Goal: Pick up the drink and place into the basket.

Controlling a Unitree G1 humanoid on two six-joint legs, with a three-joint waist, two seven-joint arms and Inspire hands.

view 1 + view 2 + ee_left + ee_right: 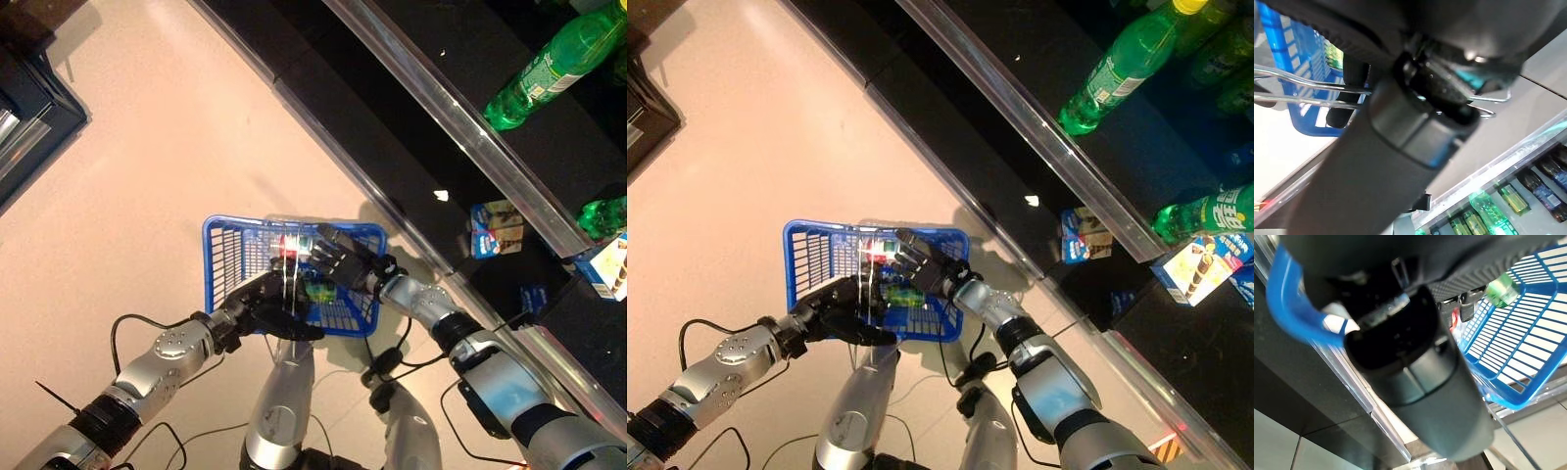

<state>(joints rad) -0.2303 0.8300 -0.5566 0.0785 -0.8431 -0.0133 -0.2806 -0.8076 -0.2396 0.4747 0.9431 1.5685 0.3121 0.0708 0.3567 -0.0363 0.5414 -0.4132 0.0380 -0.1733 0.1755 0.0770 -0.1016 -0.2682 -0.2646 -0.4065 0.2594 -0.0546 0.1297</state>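
The left hand [263,311] curls round the wire handles [291,284] of the blue basket [223,257]. The right hand [338,258] reaches in over the right rim, fingers straight. The green drink [315,291] lies inside (partly hidden); bare floor [147,147] surrounds the basket, with the shelf edge [460,127] near its right corner.

Blue plastic lattice basket [227,257]; thin shiny metal handles [1308,90].

No print on the bottles [549,70] or packets [1197,266] is legible.
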